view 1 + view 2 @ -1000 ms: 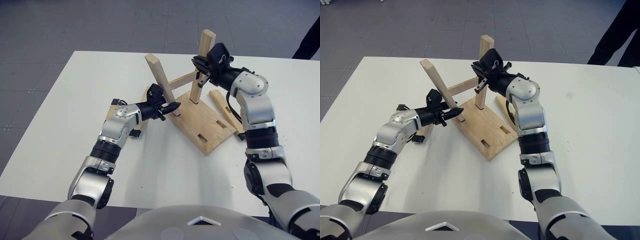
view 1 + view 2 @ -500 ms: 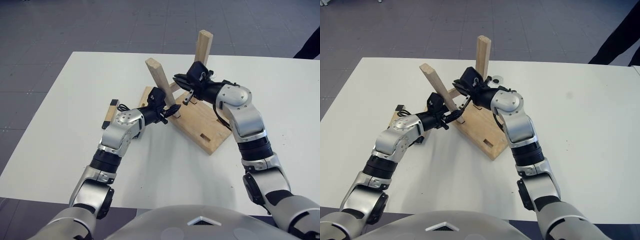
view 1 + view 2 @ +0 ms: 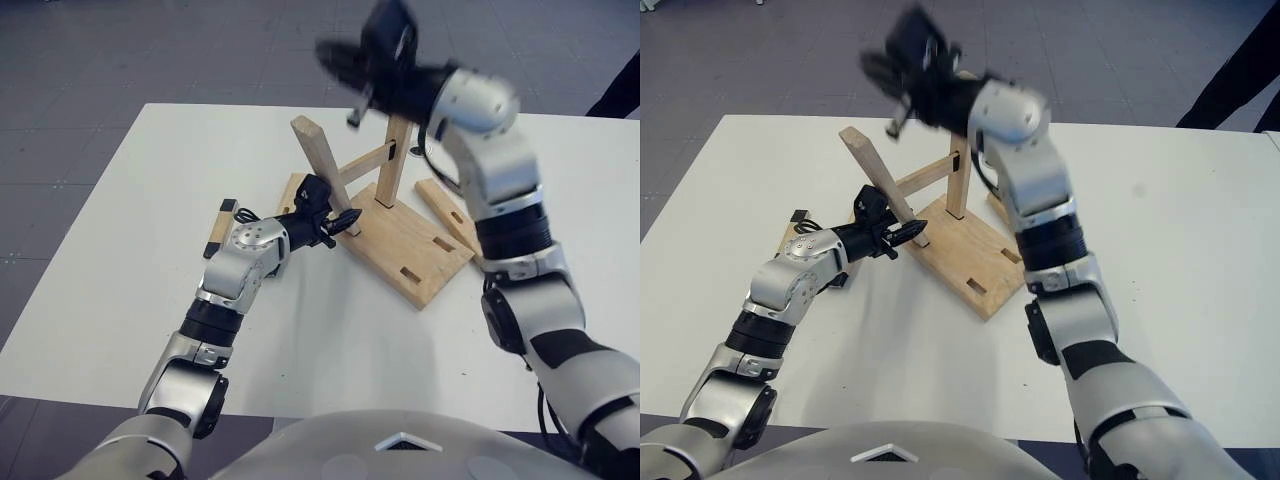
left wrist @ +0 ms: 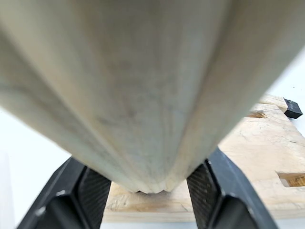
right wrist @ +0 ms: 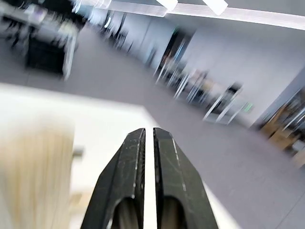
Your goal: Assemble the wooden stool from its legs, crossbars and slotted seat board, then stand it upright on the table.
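On my bench point(image 3: 120, 250) lies the seat board point(image 3: 410, 250). A tilted leg point(image 3: 318, 160) and an upright leg point(image 3: 392, 170) stand in it, with a crossbar point(image 3: 362, 163) between them. A loose leg point(image 3: 440, 207) lies to its right, a loose piece point(image 3: 217, 228) to its left.

Left tool point(image 3: 345, 216) clamped low; right tool point(image 5: 145, 133) pinched, aloft.

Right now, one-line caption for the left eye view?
Left gripper clamps the tilted leg at the seat board; right gripper, shut and empty, hangs high above.
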`<state>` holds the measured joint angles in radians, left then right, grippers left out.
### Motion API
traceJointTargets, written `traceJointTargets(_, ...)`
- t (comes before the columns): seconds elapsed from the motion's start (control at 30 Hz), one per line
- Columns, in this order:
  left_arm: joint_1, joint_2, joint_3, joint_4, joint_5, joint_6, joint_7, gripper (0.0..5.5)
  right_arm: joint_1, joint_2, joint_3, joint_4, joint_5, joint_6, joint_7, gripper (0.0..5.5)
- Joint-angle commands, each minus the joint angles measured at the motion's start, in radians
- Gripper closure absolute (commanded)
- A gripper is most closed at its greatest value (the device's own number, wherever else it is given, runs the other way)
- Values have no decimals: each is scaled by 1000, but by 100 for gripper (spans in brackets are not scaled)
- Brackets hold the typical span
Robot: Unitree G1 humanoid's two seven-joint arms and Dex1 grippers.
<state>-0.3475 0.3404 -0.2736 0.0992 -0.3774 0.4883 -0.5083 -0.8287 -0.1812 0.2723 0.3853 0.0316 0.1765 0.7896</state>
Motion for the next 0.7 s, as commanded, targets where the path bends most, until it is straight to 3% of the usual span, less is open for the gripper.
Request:
traceJointTargets(0.03,74,24,-51,80,85,119,14,345,119,-107,64,229,-51,-19,125,522)
traceJointTargets(0.23,74,15,-37,99,85,116,22,345,32,-90,-88,243,75,49,80,522)
traceJointTargets(0.4,63,18,-25,100,86,96,12,345,63,-57,-293,-67,241,163,-87,522)
traceJointTargets(0.57,43,34,8,137,90,85,2,345,144,-158,-457,-319,378,291,-136,522)
traceJointTargets(0.63,44,37,17,144,93,81,1,345,91,-206,-529,-235,364,245,-201,522)
traceJointTargets(0.7,42,37,16,150,97,81,-6,345,12,-273,-508,-4,253,124,-253,522)
